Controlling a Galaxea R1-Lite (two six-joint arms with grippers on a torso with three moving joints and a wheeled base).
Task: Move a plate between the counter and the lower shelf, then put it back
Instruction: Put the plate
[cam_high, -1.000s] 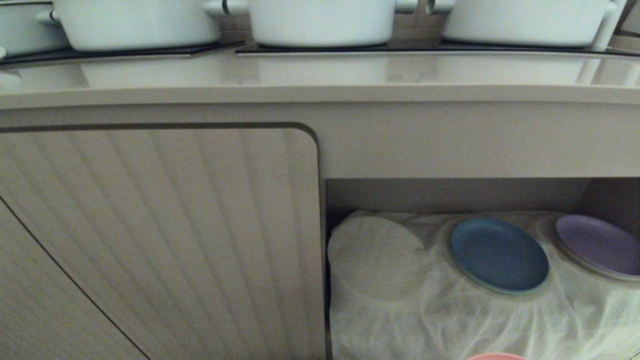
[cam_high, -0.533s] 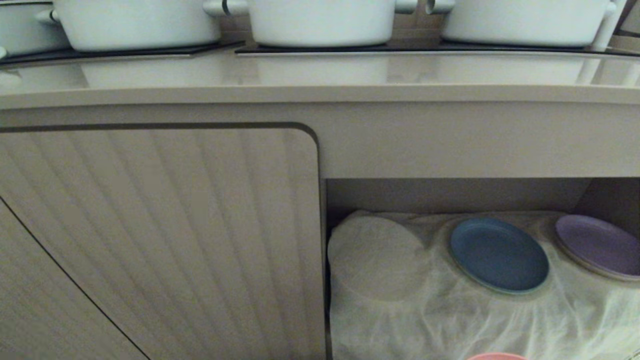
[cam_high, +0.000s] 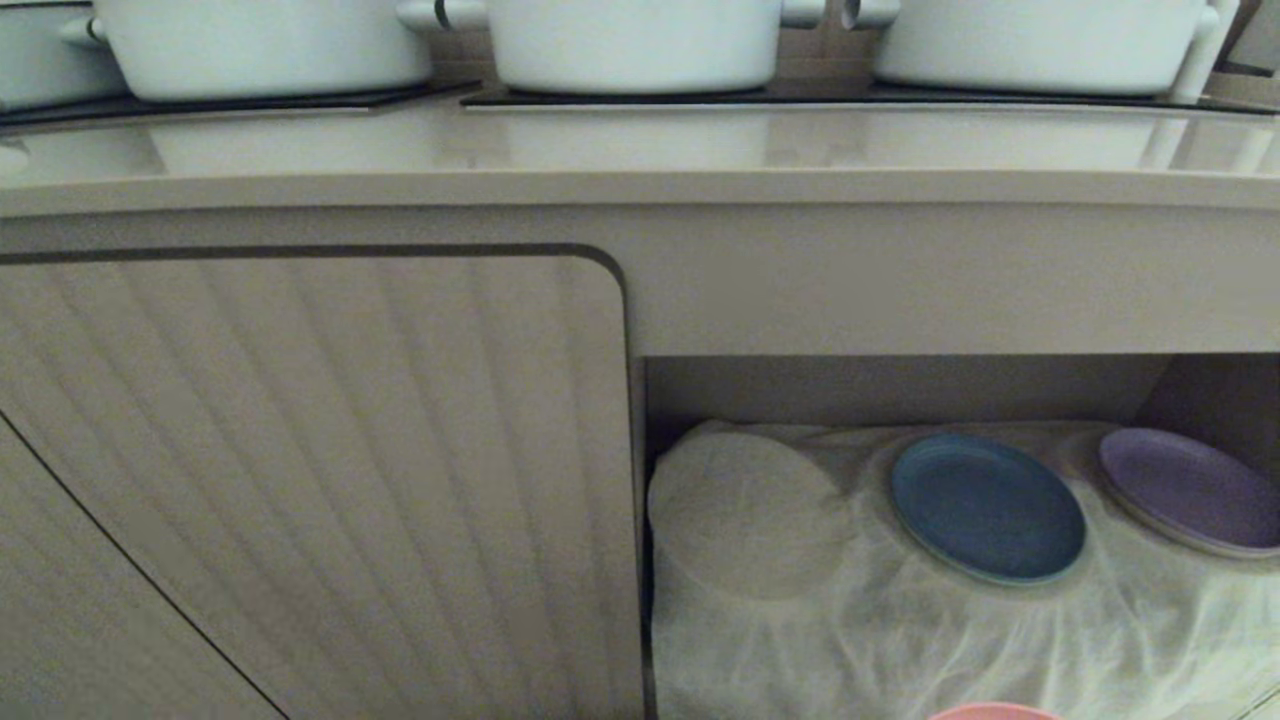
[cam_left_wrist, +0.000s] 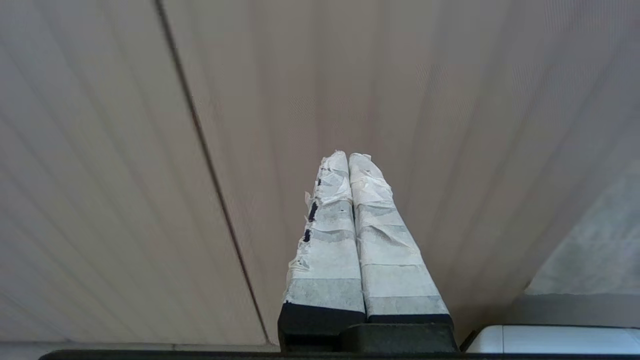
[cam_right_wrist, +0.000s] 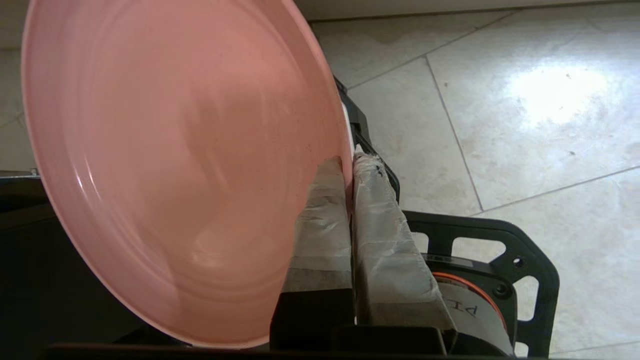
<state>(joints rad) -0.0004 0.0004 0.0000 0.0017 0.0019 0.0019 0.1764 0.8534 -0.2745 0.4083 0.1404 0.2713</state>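
Writing: only a fragment of dark handwritten lettering is showing on the white band of the cylindrical body beside my right gripper (cam_right_wrist: 348, 167), too partial to be read; no brand or label is showing anywhere else. My right gripper is pinching the rim of the pink plate (cam_right_wrist: 170, 165), one taped finger (cam_right_wrist: 325, 220) lying on the plate's inner face and the other against its back, so the plate is standing tilted on edge beside the fingers above the tiled floor (cam_right_wrist: 525, 150). In the head view only a sliver of the plate (cam_high: 992, 712) is peeking in at the near edge, in front of the lower shelf (cam_high: 900, 390), whose white cloth (cam_high: 900, 640) is carrying the blue plate (cam_high: 988, 506) and, to its right, the purple plate (cam_high: 1190, 490). Above, the counter (cam_high: 640, 150) is bearing four white pots (cam_high: 640, 40) at its far side. My left gripper (cam_left_wrist: 348, 157) is resting with its taped fingers pressed together, facing the ribbed cabinet door (cam_left_wrist: 100, 150). Compared with half a second ago, the whole head view is sitting slightly further left and up, a camera shift; the plates are keeping their places on the cloth.
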